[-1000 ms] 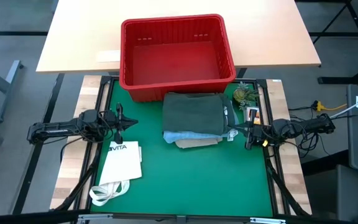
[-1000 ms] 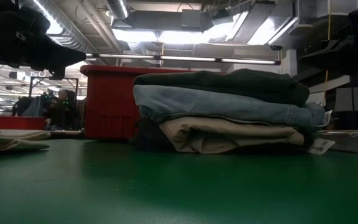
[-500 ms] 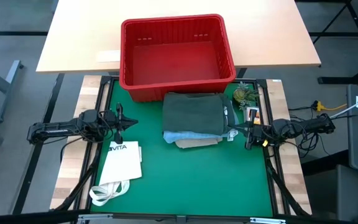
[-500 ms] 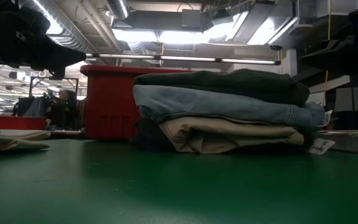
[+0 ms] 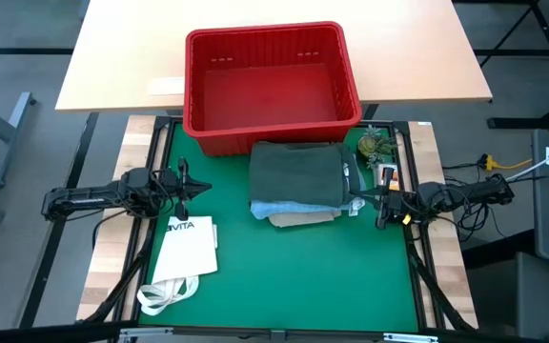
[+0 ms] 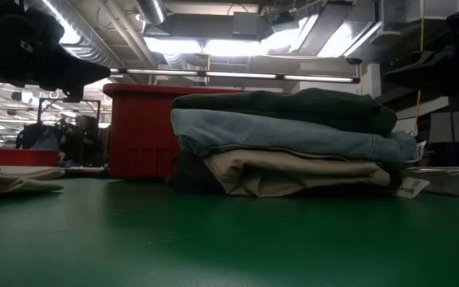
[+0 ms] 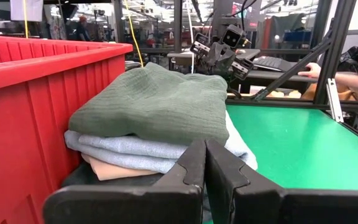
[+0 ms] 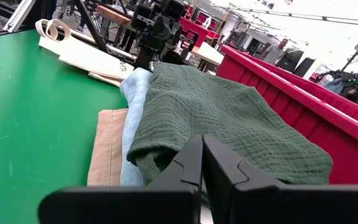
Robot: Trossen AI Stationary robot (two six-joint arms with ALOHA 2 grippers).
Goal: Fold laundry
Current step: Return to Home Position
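The laundry is a folded stack on the green mat, just in front of the red basket. A dark green-grey piece lies on top, over a light blue piece and a beige piece; something dark shows at the bottom. My left gripper is shut, level above the mat's left side, apart from the stack. My right gripper is shut, level at the stack's right side; its tips are close to the green piece.
A red basket stands at the mat's far edge, touching the stack. A white tote bag with loop handles lies at the near left. Small items sit at the far right corner. A person's hand shows beyond the table.
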